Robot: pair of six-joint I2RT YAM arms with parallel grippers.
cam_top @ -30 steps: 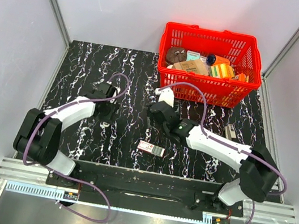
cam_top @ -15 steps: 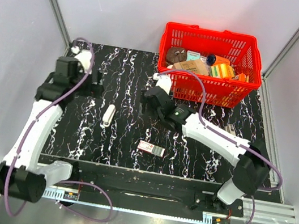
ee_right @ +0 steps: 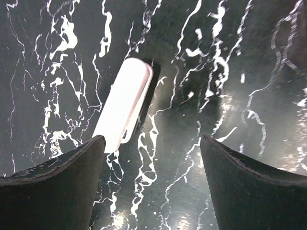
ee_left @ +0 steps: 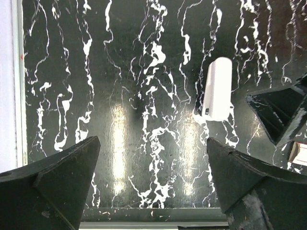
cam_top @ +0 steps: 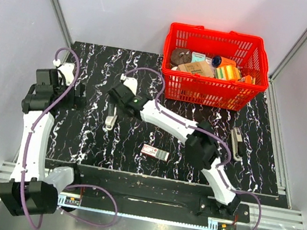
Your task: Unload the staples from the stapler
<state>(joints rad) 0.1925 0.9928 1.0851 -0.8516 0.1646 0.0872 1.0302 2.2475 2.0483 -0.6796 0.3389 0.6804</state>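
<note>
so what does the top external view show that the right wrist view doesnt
Only the top external view shows the red basket, the small box, a grey object near the table's right edge and the left arm. Only the right wrist view shows clearly that the right gripper is open, fingers wide apart. Both show the white stapler lying on the black marbled table.

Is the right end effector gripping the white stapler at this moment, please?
No, the right end effector is open above the table, and the white stapler lies flat there, ungripped.
</note>
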